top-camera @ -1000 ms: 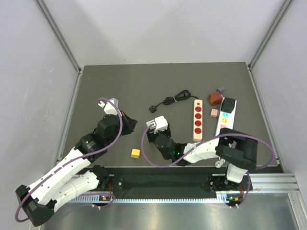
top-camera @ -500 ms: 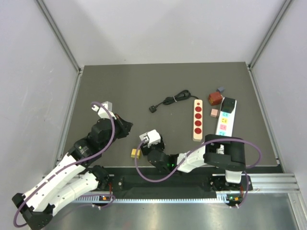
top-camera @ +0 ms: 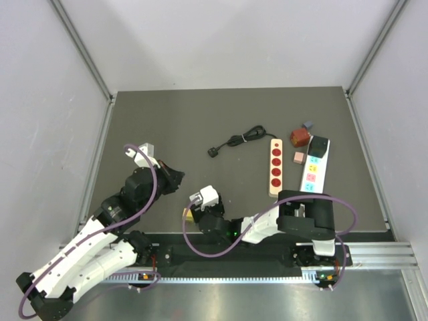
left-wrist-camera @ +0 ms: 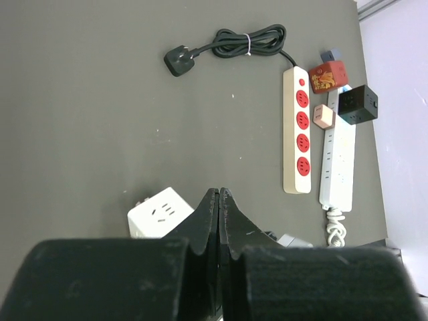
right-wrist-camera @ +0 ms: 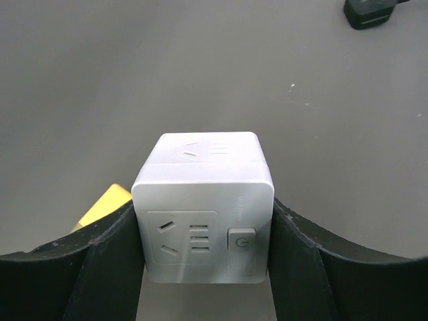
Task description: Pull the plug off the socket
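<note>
A white cube socket (right-wrist-camera: 204, 207) with a power button sits between the fingers of my right gripper (right-wrist-camera: 204, 231), which is shut on its two sides. From above, that cube (top-camera: 204, 196) is near the table's front edge, left of centre. The black plug (top-camera: 214, 151) lies loose on the mat with its coiled cord, plugged into nothing. In the left wrist view the plug (left-wrist-camera: 179, 60) is far ahead. My left gripper (left-wrist-camera: 219, 194) is shut and empty, just left of and behind the cube (left-wrist-camera: 159, 212).
A cream power strip with red sockets (top-camera: 275, 167) lies right of centre. Beside it are a white strip (top-camera: 314, 167), a black cube (top-camera: 319, 145), a red block (top-camera: 299, 137) and a small pink block (top-camera: 299, 158). A yellow block (right-wrist-camera: 103, 204) sits beside the right gripper's left finger.
My right gripper has drawn back toward the near edge and leftward, carrying the white cube socket. The left arm has pulled back a little. The black plug has not moved.
</note>
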Robot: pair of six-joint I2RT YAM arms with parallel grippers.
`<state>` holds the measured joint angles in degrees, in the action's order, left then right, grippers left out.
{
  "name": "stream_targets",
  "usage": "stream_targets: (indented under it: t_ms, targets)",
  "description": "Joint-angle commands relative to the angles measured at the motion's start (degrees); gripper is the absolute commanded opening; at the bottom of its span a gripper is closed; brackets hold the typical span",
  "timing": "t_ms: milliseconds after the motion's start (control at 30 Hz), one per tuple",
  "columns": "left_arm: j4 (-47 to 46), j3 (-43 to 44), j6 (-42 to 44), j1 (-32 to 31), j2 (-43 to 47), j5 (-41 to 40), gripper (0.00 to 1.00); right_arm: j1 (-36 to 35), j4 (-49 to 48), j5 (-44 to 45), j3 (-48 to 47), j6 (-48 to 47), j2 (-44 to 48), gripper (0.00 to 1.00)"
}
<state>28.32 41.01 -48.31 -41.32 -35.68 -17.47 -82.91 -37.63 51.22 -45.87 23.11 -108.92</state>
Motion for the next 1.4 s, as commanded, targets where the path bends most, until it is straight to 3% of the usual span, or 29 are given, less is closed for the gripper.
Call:
stream_targets:
  t_ms: [0,67,100,133,167,200,300,400,533,667,833,900,1033,1233,1367]
  targets:
    - [-0.4,-0.4,-0.6,0.3,1.2,-0.4,0.00,-1.6,1.8,-0.1,-2.0,3.8,0.8,0.30]
    - [-0.5,-0.6,-0.5,0.3,1.2,-0.4,0.00,-1.8,2.6,-0.1,-2.0,4.0,1.2,0.38]
    - [-0.5,-0.6,-0.5,0.3,1.1,-0.3,0.00,-1.7,2.9,0.1,-2.0,4.0,1.3,0.50]
    - [-0.5,-0.8,-0.5,0.3,1.1,-0.3,0.00,-1.7,3.1,0.5,-1.9,4.0,1.5,0.55]
    - [-0.8,-0.8,-0.5,0.3,1.1,-0.2,0.00,-1.7,3.3,0.8,-1.9,4.0,2.0,0.74]
    - [-1.0,-0.8,-0.6,0.3,1.1,0.1,0.00,-1.7,3.4,1.2,-1.9,4.0,2.1,0.81]
    - [-1.2,-0.7,-0.5,0.3,0.8,0.2,0.00,-1.7,4.3,1.4,-2.1,2.6,3.3,0.93]
    - [-1.1,-0.3,-0.2,0.3,0.6,0.1,0.00,-1.7,7.6,2.0,-2.6,2.4,5.9,0.99]
    - [-1.3,0.1,0.1,0.3,0.2,-0.5,0.00,-1.7,8.6,3.4,0.1,1.3,12.1,1.00]
    - [-2.4,0.1,0.4,0.3,-0.7,-0.5,0.00,-0.2,17.2,6.6,-0.1,2.2,20.3,1.00]
    - [-6.3,-0.3,0.8,0.3,-4.9,3.2,0.00,5.7,35.0,7.4,-2.3,6.3,28.3,1.00]
    - [-9.9,-0.5,1.1,0.3,-7.3,7.6,0.00,11.8,47.2,6.9,-4.2,12.1,32.1,1.00]
    - [-16.9,0.1,1.3,0.3,-17.9,16.4,0.00,25.1,58.3,1.2,-5.5,15.6,38.4,1.00]
    - [-37.4,1.8,-2.8,0.1,-36.0,36.4,0.00,53.8,63.6,-13.6,-7.7,10.5,45.5,1.00]
    - [-45.5,9.1,-5.9,-2.0,-50.8,46.1,0.00,65.2,65.5,-21.9,-11.2,7.8,43.1,1.00]
